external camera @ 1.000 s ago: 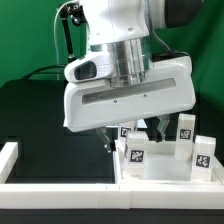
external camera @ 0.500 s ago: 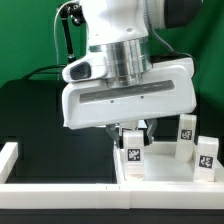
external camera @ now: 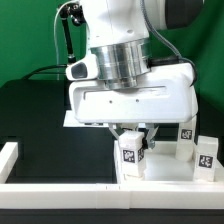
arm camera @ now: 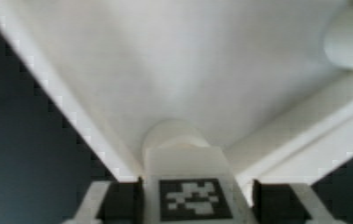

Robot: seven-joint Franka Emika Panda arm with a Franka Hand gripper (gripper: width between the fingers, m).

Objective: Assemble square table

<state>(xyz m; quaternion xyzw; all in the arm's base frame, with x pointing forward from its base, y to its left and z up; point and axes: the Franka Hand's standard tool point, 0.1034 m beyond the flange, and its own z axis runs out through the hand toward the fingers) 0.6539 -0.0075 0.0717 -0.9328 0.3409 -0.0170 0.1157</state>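
The end effector (external camera: 131, 134) grips a tagged leg (external camera: 131, 150) in the tray-like top (external camera: 165, 168).

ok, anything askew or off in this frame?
Nothing damaged or spilled. The leg in the tool stands nearly upright in the tabletop. The other legs stand upright at the exterior view's right.

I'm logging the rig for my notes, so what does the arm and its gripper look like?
The arm is glossy white with a ribbed silver-grey wrist collar. Below sits a wide, boxy white gripper body with a dark slot across its face and grey jaws with dark pads. Black cables run behind it.
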